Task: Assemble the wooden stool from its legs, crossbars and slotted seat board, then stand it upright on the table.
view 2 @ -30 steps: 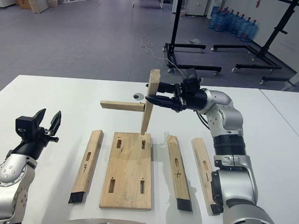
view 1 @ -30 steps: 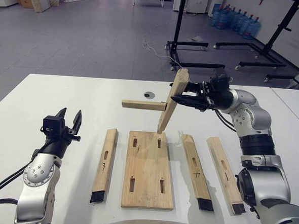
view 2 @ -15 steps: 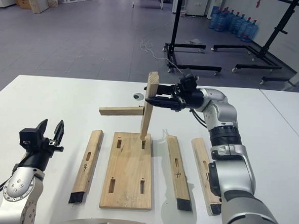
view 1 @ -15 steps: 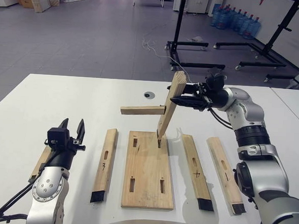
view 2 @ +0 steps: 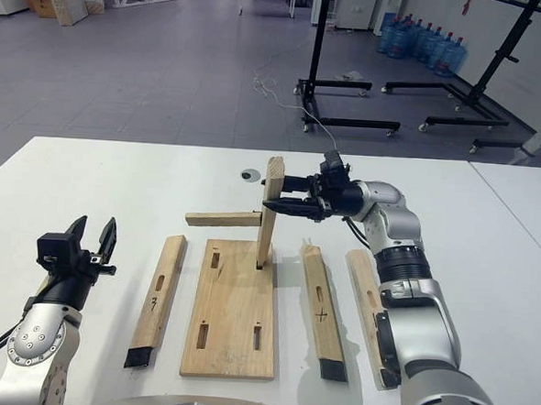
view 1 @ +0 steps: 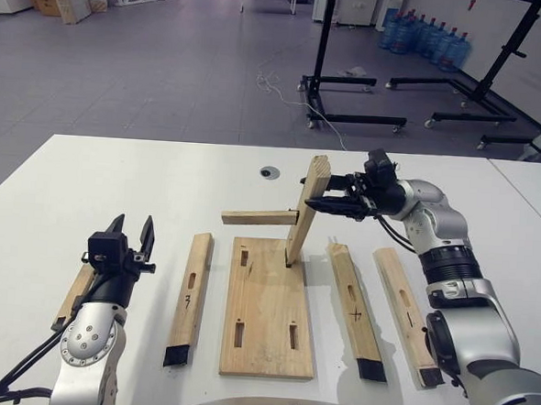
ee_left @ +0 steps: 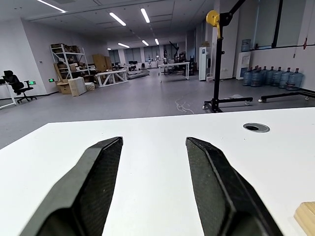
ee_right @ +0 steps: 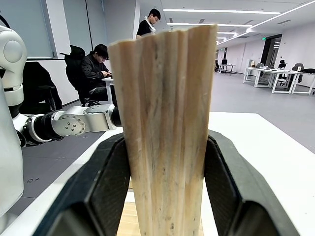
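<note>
Head view: my right gripper clamps the stool leg, which stands nearly upright with its foot in the seat board's far-right slot and its crossbar pointing left. My left gripper hangs near the table's left edge.
Left wrist: fingers spread above bare tabletop.
Right wrist: pads squeeze the leg.

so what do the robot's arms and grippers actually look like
Both arms, left arm and right arm, are rounded silver-grey metal segments with black sections at the joints and black cables running alongside. The left gripper and right gripper are matte black, each with two broad fingers tapering to a tip.
</note>
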Controlling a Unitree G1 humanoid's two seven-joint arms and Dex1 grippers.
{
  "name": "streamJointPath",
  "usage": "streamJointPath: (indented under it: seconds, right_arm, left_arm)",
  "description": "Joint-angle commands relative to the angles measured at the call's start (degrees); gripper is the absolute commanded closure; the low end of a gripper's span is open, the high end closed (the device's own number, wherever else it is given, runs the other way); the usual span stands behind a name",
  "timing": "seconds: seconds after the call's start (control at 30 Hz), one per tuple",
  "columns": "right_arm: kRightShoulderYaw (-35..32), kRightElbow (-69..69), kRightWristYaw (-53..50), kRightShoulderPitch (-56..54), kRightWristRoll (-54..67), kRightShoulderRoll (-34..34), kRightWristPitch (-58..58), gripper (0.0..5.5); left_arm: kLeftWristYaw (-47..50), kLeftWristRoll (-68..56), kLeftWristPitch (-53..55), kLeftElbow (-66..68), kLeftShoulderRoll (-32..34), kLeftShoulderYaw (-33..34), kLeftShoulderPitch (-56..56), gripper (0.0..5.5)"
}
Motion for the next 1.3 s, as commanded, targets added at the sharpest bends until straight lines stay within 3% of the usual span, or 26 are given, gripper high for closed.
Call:
streamJointPath:
  seconds: [0.03, 0.53, 0.73, 0.93, 0.97, 1.3]
  right_arm:
    - [1.84, 0.12, 0.23, 1.55, -1.25, -1.59, 1.33, 3.45]
    - [0.58, -10.36, -2.36, 6.88, -1.19, -3.29, 8.43, 3.45]
    - [4.73, -4.89, -2.36, 5.24, -5.29, -3.29, 10.85, 3.45]
    - [7.09, -0.16, -1.58, 2.95, -8.25, -2.6, 6.31, 3.45]
    - [7.38, -0.74, -1.1, 2.87, -7.96, -2.73, 6.87, 3.07]
    - [0.41, -4.29, -4.3, 3.94, -6.43, -3.97, 8.39, 1.33]
  left_arm:
    - [0.15, 0.88, -0.7, 0.42, -0.04, -0.5, 0.19, 3.16]
    - [1.82, 2.64, -2.97, 1.5, -1.77, -0.96, 1.14, 3.16]
    - [2.16, 3.54, -3.22, 2.13, -2.09, -1.72, 0.62, 3.16]
    - [1.79, 3.27, -3.12, 2.97, -1.48, -1.66, -0.43, 3.16]
    - [1.79, 3.24, -3.18, 3.05, -1.44, -1.57, -0.43, 3.16]
    - [1.97, 3.64, -4.07, 4.51, -1.51, -1.78, -0.89, 3.16]
